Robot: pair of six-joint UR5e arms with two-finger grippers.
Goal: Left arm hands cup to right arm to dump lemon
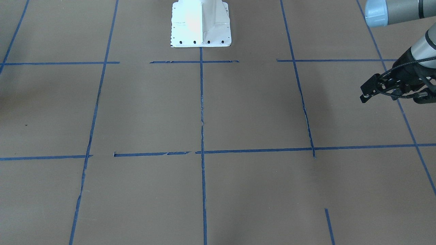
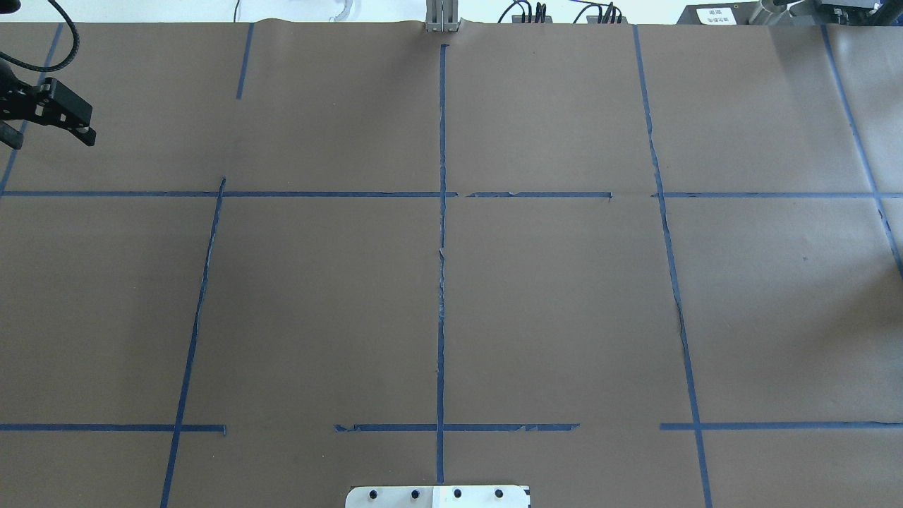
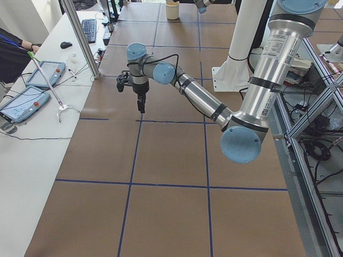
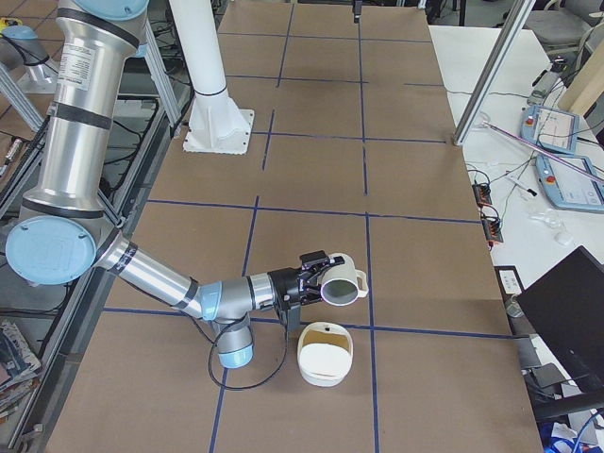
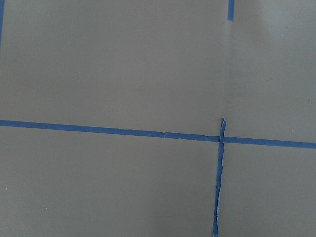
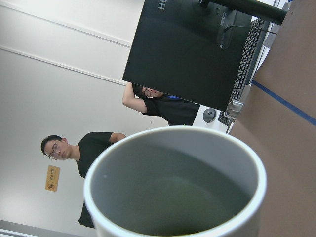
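Silver-grey arm tubes [image 3: 201,99] with pale-blue joint caps [image 3: 240,144], black cabled left pincer [image 1: 363,93], white bolted pedestal [image 1: 201,23].

Letters "HU" on black monitor [image 6: 187,54] back, orange wall sign [image 6: 52,177] unreadable.

Cup [image 4: 342,281] tipped sideways close by bowl [image 4: 326,373] on table [image 4: 311,160]

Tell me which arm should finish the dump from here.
Right. The right gripper carries the cup, tipped on its side above the cream bowl. The left gripper hangs open and empty, far from both.
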